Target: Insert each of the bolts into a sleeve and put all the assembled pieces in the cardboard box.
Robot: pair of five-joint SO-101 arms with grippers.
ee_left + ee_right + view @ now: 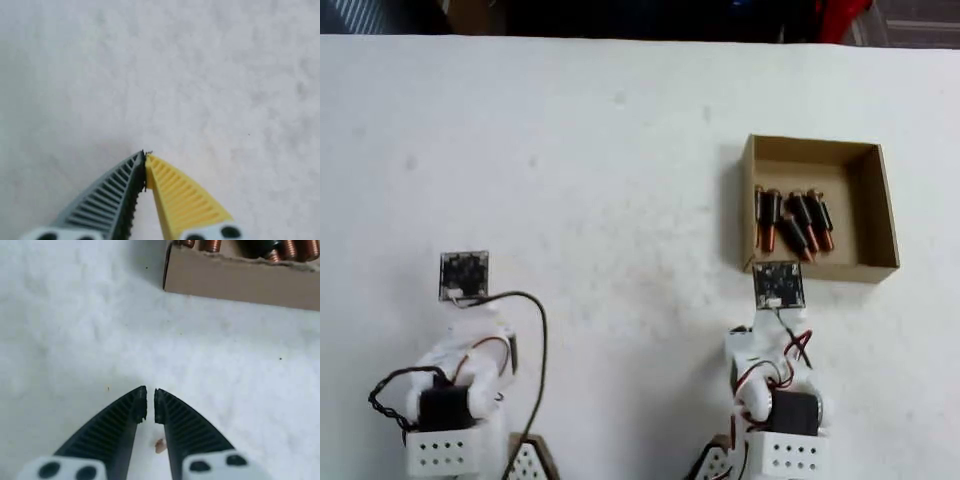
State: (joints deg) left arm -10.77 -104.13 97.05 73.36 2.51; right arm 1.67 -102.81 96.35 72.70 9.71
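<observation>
The cardboard box (880,215) stands on the white table at the right. Several assembled pieces (790,220), copper bolts in black sleeves, lie side by side inside it. In the right wrist view the box's near wall (240,277) is just ahead, with bolt ends (212,245) showing over its rim. My right gripper (150,405) hovers over bare table short of the box, its black fingers shut with nothing between them. My left gripper (145,156), one grey and one yellow finger, is shut and empty over bare table far to the left of the box.
The left arm (455,385) and the right arm (775,390) are folded back at the table's front edge. A small brown speck (160,445) lies on the table under the right gripper. The table's far edge (620,38) runs along the back.
</observation>
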